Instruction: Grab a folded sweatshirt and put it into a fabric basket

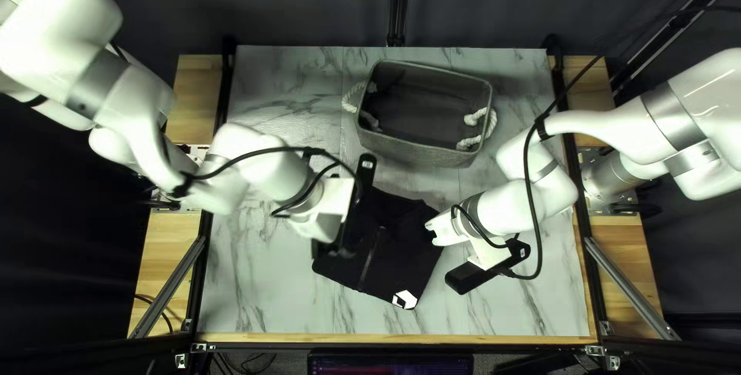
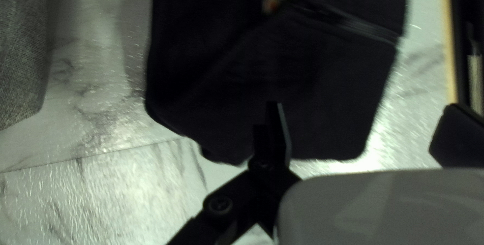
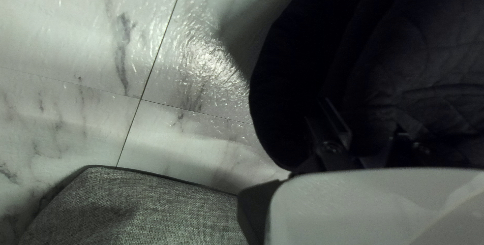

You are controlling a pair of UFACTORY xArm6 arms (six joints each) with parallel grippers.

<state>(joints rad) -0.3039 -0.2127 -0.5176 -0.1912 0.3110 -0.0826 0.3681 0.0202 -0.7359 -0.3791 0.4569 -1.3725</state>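
The black folded sweatshirt (image 1: 385,242) lies flat on the marble worktop (image 1: 278,282), near the middle and toward the near edge, not yet lifted. The step in hand looks like the two-sided grasp. The right hand (image 3: 366,133) is closed at the sweatshirt's right edge, with cloth bunched between its fingers. The left hand (image 1: 353,213) stands spread open at the left edge, gripping nothing. Next, the left hand probably needs to close on its edge. Then both should rise together, keeping the fold from sagging, and carry it away from the near edge. Just beyond the sweatshirt stands the grey fabric basket (image 1: 417,152) with rope handles; its dark inside holds nothing. The load must clear its near rim.
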